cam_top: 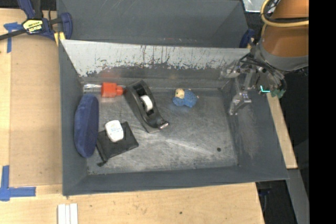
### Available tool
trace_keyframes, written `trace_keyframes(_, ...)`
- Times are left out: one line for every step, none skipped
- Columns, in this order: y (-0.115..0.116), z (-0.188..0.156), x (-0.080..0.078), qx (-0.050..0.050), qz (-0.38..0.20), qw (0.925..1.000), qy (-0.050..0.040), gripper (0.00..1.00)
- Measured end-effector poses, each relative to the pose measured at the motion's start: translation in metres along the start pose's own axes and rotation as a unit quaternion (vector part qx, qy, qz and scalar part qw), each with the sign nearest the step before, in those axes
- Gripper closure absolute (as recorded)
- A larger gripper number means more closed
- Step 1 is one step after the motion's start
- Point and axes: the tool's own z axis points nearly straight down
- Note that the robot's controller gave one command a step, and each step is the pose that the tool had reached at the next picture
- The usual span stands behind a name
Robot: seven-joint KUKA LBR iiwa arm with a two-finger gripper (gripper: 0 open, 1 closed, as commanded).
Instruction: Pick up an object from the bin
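black pad (119,147) and tape dispenser (147,107) lie well left; pincer (239,104) hangs by the right wall of the bin (157,23), seemingly uncommitted; clenched or released, cannot tell.

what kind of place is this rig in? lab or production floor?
Likely a robot grasping test cell in a lab: a grey metal bin holds mismatched odds and ends, such as a black tape dispenser and a blue pouch, and the gripper hangs by its right wall.
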Motion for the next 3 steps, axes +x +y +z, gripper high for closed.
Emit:
trace_keyframes(0.05,0.062,0.033,-0.001,0.014,0.9999,0.0011,0.0)
trace_keyframes(0.095,-0.052,-0.028,-0.001,0.01,0.9999,-0.0093,0.0)
trace_keyframes(0.107,0.077,-0.007,0.0,0.069,0.9976,0.001,0.0)
